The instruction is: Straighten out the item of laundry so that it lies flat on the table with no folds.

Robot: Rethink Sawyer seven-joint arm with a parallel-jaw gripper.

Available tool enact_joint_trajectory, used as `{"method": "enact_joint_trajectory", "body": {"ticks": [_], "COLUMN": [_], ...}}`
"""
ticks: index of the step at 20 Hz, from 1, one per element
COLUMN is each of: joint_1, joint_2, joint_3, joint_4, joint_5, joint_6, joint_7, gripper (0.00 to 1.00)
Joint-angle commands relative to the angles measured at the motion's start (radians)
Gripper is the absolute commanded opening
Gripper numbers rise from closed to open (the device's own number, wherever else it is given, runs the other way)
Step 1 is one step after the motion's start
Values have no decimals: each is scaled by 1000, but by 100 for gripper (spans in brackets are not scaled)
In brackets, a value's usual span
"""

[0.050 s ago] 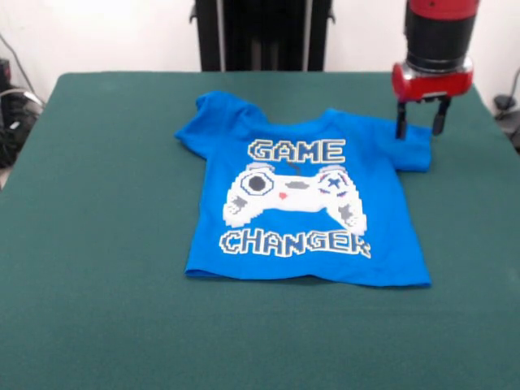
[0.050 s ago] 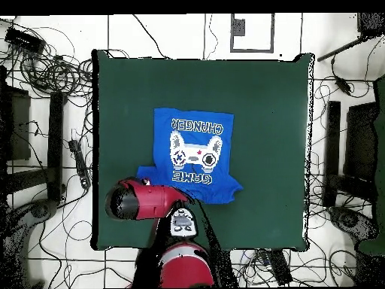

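The item of laundry [image 1: 305,203] is a bright blue T-shirt lying print up on the dark green table [image 1: 97,244], neck toward the far edge. Its body looks mostly flat. The sleeve at the picture's left [image 1: 213,110] is bunched up. My gripper [image 1: 420,126] hangs over the other sleeve [image 1: 414,150] at the right, open, with green cloth showing between its two fingers. Whether the tips touch the fabric I cannot tell. In the overhead view the shirt [image 2: 194,150] lies near the table's [image 2: 271,113] middle, and the red arm head [image 2: 128,201] covers one sleeve and hides the fingers.
Tangled cables [image 2: 53,75] and dark equipment [image 2: 342,150] ring the table on the floor. A black stand [image 1: 260,32] rises behind the far edge. Wide green cloth surrounds the shirt on all sides.
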Motion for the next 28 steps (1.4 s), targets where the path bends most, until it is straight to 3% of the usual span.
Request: {"method": "enact_joint_trajectory", "body": {"ticks": [1,14,23,24,28], "joint_1": [42,36,50,38,40], "joint_2": [58,179,181,180,178], "joint_3": [1,-1,-9,5,1], "joint_4": [24,-62,-63,-53,-61], "joint_5": [102,131,144,140,148], "joint_6": [-70,-138,-162,-186,-138], "joint_7": [308,265,276,280,269], "gripper": [100,100,100,0,0]}}
